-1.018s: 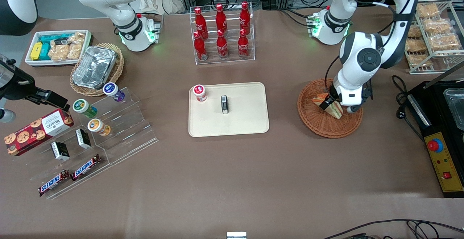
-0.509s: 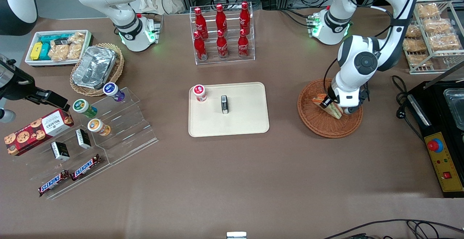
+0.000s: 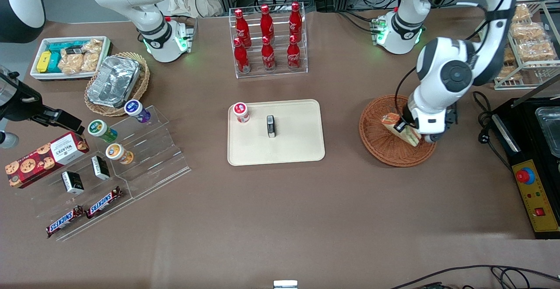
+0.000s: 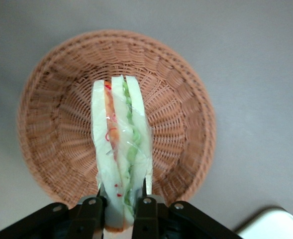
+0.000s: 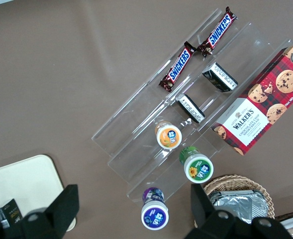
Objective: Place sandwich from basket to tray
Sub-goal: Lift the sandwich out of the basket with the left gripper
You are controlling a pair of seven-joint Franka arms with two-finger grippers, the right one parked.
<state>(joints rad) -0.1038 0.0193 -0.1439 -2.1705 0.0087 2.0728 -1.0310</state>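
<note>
The sandwich (image 3: 399,129), a wrapped wedge of pale bread with orange and green layers, hangs just above the reddish-brown wicker basket (image 3: 377,139). My left gripper (image 3: 408,132) is shut on it, one finger on each bread face. In the left wrist view the sandwich (image 4: 120,144) reaches out from the gripper (image 4: 121,195) over the basket (image 4: 186,114), whose floor lies below it. The cream tray (image 3: 297,149) lies at mid-table, toward the parked arm's end from the basket; its corner (image 4: 278,226) shows in the wrist view.
On the tray stand a red-capped little jar (image 3: 240,112) and a small dark box (image 3: 271,126). A rack of cola bottles (image 3: 267,39) stands farther from the camera. A black control box (image 3: 534,184) and a wire rack of bagged snacks (image 3: 527,44) flank the basket.
The gripper has risen with the sandwich and drifted slightly toward the working arm's end. The sandwich has come up off the basket floor and tilted more upright.
</note>
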